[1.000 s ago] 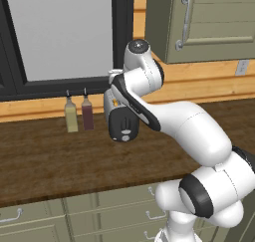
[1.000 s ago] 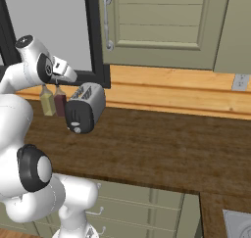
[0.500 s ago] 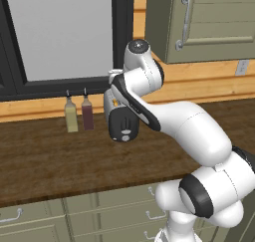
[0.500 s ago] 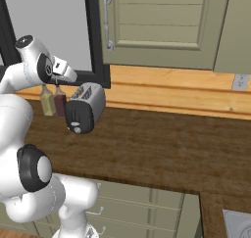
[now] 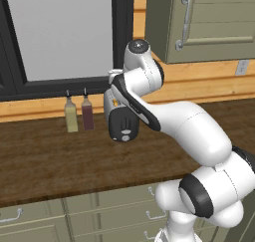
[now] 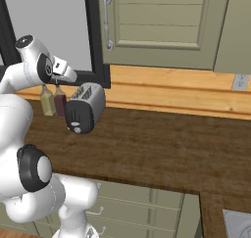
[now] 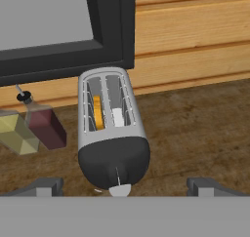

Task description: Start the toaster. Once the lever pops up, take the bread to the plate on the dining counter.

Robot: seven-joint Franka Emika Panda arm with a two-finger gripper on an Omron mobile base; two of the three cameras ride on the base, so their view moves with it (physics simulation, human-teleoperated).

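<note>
Hand view is being used here as the main guide, because the toaster [image 7: 112, 133] is being looked at from above and slightly behind its black end panel. The two finger tips are being seen far apart at about 7 and 5 o'clock of that view, so the gripper [image 7: 122, 186] is being held wide open, with nothing between the jaws. The white knob [image 7: 119, 190] of the toaster is lying almost midway between them, at 6 o'clock. In the left slot a piece of bread [image 7: 97, 112] is being shown, orange on its edge; something pale is sitting in the right slot, but it cannot be told what it is.

From the right base view, the toaster [image 6: 85, 107] is standing on the dark wooden counter [image 6: 162, 149], with two small bottles [image 6: 53, 100] just beside it at 9 o'clock, below the window [image 6: 49, 26].

The step in hand is judged to be the waiting for the started toaster's lever to pop up. The lever itself is not being clearly distinguished on the black panel. A good approach is probably to hold the gripper still until the lever pops up, with the bread being gone for only then.
</note>
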